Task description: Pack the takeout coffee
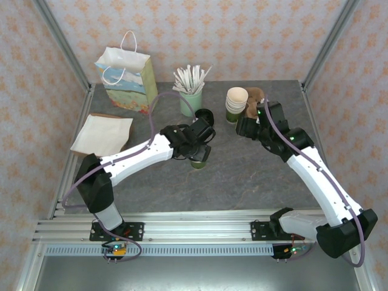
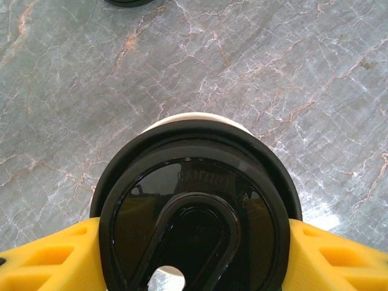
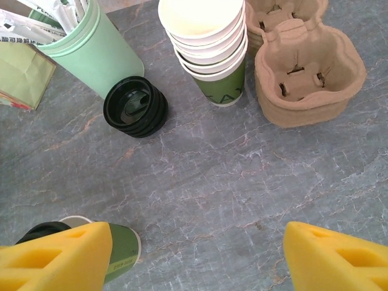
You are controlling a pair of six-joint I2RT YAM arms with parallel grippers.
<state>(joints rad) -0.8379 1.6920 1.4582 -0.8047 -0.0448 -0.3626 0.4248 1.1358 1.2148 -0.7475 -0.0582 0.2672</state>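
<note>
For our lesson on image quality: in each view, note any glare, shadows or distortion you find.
Left wrist: above the coffee is a glossy, reflective lid; white glare on the table beside it. Right wrist: even light, soft shadows; cup stack and mug lean outward, wide-angle distortion. Top external: diffuse light, only faint shadows.

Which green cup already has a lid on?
None yet; the left gripper holds a black lid over the single cup; the stacked cups show open cream insides.

Marbled grey table (image 1: 242, 176), cup stack (image 1: 236, 104), bag (image 1: 126, 77)
</note>
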